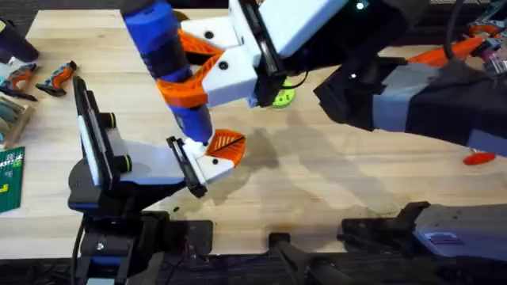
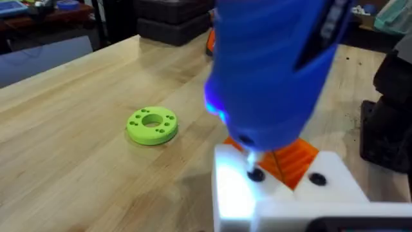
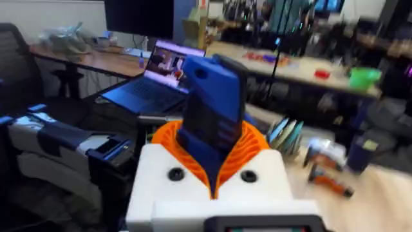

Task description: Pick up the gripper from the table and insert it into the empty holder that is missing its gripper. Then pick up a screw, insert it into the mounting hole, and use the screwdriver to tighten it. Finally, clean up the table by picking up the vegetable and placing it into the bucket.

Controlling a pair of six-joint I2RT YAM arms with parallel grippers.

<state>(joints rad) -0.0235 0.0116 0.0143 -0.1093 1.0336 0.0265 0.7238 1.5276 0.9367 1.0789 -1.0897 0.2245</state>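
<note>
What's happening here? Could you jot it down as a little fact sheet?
Tool in use: the screwdriver, blue, held upright by the right gripper
Tip: down on a screw in the holder, a white block
Orange part: the gripper sits in that holder
Light: the driver glows blue near its tip
Nearby: green disc lies flat on the table

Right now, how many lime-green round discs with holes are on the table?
1. The lime-green round plastic disc lies flat on the wooden table, beside the blue screwdriver. Others may be hidden behind the arms.
</note>
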